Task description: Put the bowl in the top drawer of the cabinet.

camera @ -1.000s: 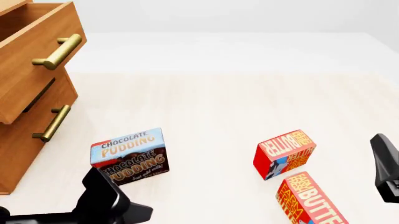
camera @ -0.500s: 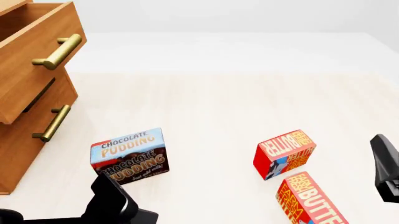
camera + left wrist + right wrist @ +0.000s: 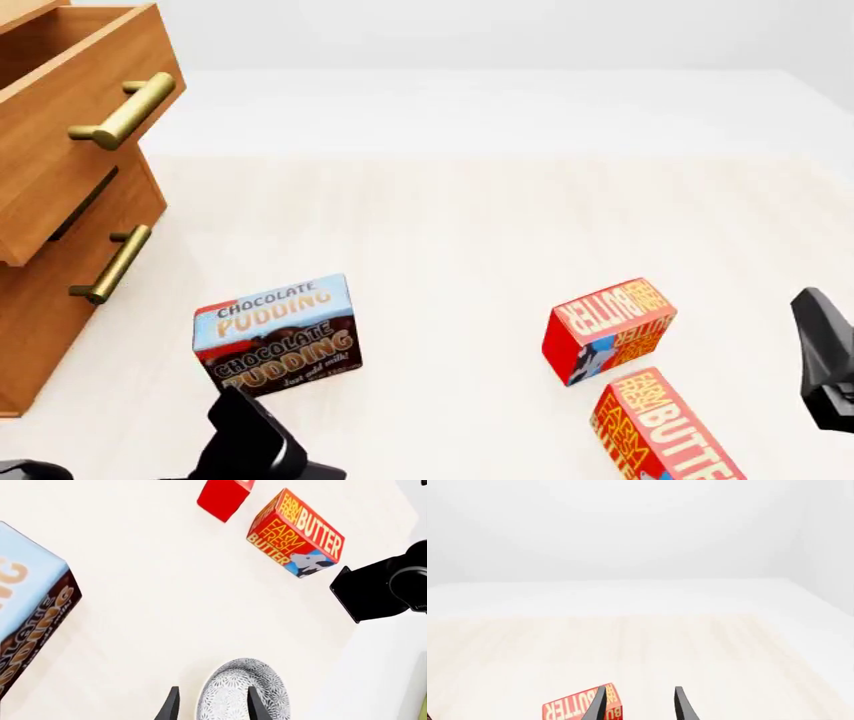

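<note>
Chocolate Pudding box point(image 3: 276, 335) and two Farm Fresh Butter boxes point(image 3: 609, 330) point(image 3: 663, 425) sit on the counter point(image 3: 441, 240). Left fingers point(image 3: 252, 704) spread above the bowl point(image 3: 233, 692); right fingers point(image 3: 682, 704) parted, empty.

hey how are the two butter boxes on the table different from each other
In the front view, the farther butter box shows whole, while the nearer butter box is cut off by the bottom edge of the picture. The farther one's BUTTER lettering runs roughly level, slanting up to the right; the nearer one's runs steeply down the frame. Both are red with yellow-orange lettering, and they sit close together on the pale table.
</note>
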Available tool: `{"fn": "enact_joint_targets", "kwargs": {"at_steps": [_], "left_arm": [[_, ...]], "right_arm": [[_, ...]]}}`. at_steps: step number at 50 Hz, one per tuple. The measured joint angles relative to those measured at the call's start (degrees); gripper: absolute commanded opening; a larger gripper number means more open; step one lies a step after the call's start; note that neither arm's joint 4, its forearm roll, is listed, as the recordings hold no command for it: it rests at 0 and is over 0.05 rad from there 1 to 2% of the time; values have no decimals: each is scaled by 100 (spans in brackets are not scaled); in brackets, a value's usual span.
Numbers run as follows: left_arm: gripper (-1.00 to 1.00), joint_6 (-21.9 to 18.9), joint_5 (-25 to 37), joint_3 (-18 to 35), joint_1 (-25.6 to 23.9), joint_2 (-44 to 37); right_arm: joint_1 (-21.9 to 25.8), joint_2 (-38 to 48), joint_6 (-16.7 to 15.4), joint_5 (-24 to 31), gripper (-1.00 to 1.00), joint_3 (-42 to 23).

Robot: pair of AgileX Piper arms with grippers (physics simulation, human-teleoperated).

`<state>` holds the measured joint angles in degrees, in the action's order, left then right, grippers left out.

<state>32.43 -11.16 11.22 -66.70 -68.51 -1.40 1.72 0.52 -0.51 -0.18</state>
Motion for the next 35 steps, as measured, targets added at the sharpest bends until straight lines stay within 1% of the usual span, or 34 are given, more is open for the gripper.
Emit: {"fn": "enact_joint_targets", "kwargs": {"at_steps": [19,35], "left_arm": [[100,171,-491,-132,-71,-372],[100,276,-770,-163,-141,-632]], "right_arm": [[-32,160,-26,-86,100,4],[-65,294,-46,-161,100,7]]}}
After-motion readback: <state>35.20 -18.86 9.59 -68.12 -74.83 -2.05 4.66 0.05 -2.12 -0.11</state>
